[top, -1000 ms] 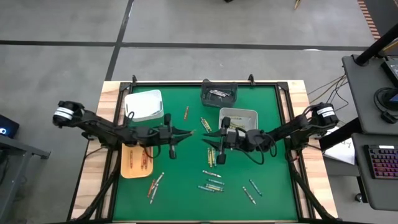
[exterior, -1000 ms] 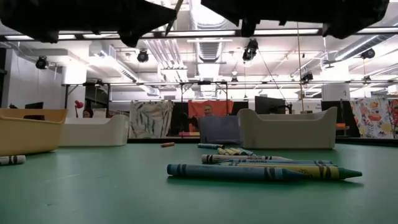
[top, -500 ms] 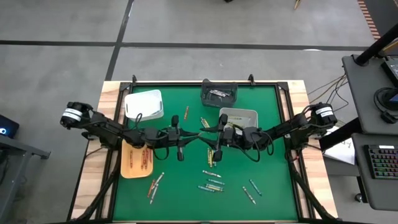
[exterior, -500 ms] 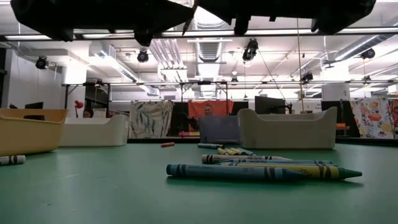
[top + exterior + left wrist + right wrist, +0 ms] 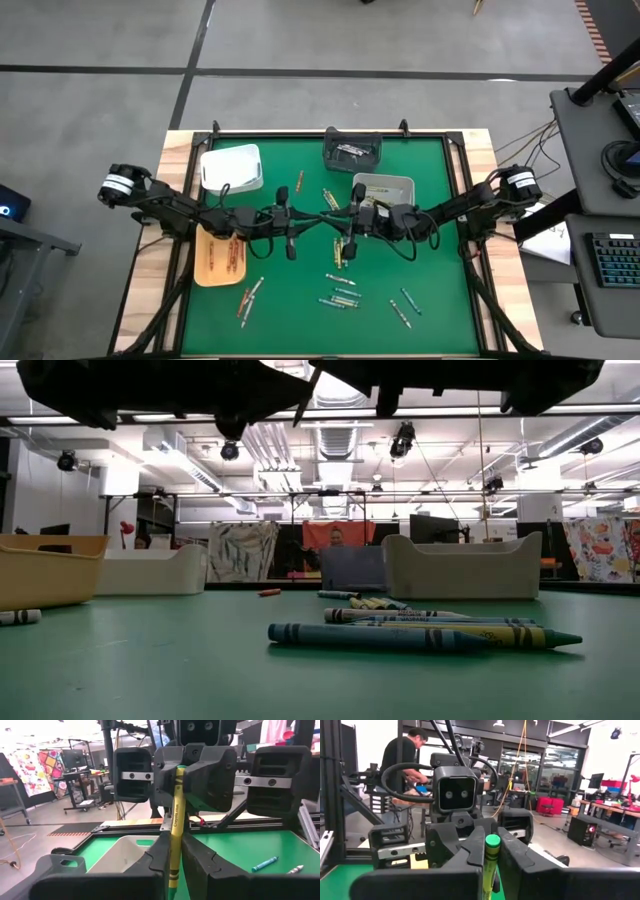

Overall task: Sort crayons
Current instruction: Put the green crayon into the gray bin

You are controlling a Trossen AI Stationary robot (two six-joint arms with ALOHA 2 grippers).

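Observation:
My two grippers meet tip to tip in mid-air over the middle of the green mat point(image 5: 300, 300). My left gripper point(image 5: 314, 213) point(image 5: 175, 837) and my right gripper point(image 5: 331, 213) point(image 5: 491, 845) are both shut on one yellow-green crayon point(image 5: 176, 820) point(image 5: 490, 857). The crayon stands roughly upright between them, clear of the table. Several other crayons point(image 5: 343, 292) point(image 5: 420, 635) lie loose on the mat below and nearer the front edge. My left gripper pinches the crayon's lower half point(image 5: 173, 862) between its two fingers, coming level from the table's left, fingers across the stick. The crayon stands nearly upright, lifted clear. My right gripper pinches the same crayon's upper end point(image 5: 179, 775) point(image 5: 492, 842) between its two fingers, coming about level from the table's right and lying across the stick.
A white bin point(image 5: 232, 168) and a tan tray point(image 5: 220, 260) holding crayons sit at the left. A dark bin point(image 5: 352, 150) stands at the far middle, a grey bin point(image 5: 383, 188) right of centre. A person point(image 5: 405, 765) works beyond the table.
My left gripper has carried the crayon toward the table's right until it met my right gripper. My right gripper's fingers stood spread a second ago and have shut on the crayon's upper end. The crayon has stayed upright and clear of the mat.

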